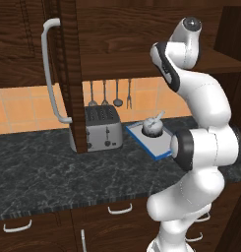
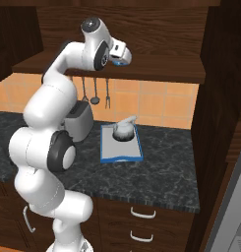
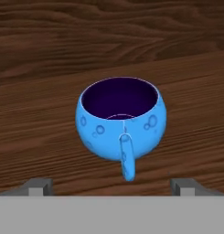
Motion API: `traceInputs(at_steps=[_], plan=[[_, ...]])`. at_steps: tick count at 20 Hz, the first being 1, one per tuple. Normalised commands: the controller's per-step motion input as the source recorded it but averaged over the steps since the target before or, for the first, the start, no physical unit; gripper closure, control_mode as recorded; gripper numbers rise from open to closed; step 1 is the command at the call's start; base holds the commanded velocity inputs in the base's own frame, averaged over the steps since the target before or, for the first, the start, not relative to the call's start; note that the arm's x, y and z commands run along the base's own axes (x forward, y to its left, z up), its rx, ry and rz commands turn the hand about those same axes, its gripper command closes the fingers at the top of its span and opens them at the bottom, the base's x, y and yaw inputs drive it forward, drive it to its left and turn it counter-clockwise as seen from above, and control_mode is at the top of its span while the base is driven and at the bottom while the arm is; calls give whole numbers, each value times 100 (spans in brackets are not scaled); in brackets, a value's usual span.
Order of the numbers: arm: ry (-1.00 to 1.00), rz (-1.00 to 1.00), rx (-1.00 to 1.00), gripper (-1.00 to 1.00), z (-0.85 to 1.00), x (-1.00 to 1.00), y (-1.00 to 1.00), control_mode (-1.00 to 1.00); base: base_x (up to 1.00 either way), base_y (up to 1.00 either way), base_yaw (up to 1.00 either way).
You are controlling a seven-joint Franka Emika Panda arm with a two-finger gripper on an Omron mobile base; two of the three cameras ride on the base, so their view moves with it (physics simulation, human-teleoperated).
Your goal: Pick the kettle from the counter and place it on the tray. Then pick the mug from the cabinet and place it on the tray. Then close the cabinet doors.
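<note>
Cabinet [image 2: 141, 44] fills the top of my world, dark brown woodgrain, its wooden shelf running wide to left and right in the right base view. Left door [image 1: 68, 74] stands swung out toward me, its edge hanging above the toaster [image 1: 102, 128], its long pale bar handle [image 1: 52, 69] on the outer face. Below, the counter [image 1: 43, 167] stretches dark and marbled, with open stone along its near edge and to the left of the toaster.

Tray [image 2: 121, 145] lies on the counter just right of the toaster, blue rim all round, and the kettle [image 2: 123, 129] sits on its far half, spout pointing right; the near half of the tray is bare.

Up on the shelf, the mug [image 3: 122, 119] stands upright, bright blue, dark inside, its little handle turned straight at me. Bare wood lies free on both sides of it and the cabinet's back wall rises behind.

My gripper [image 3: 111, 185] is spread wide, fingertips [image 3: 38, 186] well apart, one to each side of the mug's handle, touching nothing.
</note>
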Motion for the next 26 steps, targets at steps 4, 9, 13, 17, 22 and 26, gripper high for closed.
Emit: traceInputs(at_steps=[4, 9, 13, 17, 22, 26], plan=[[0, -1, 0, -100, -3, 29, -2, -100, 0, 0, 0], [0, 0, 0, -100, -2, 22, -11, -100, 0, 0, 0], [0, 0, 0, -100, -1, 20, -13, -100, 0, 0, 0], [0, 0, 0, -100, -1, 15, -5, -100, 0, 0, 0], [0, 0, 0, -100, 0, 5, 0, -100, 0, 0, 0], [0, 0, 0, 100, 0, 1, 0, -100, 0, 0, 0]])
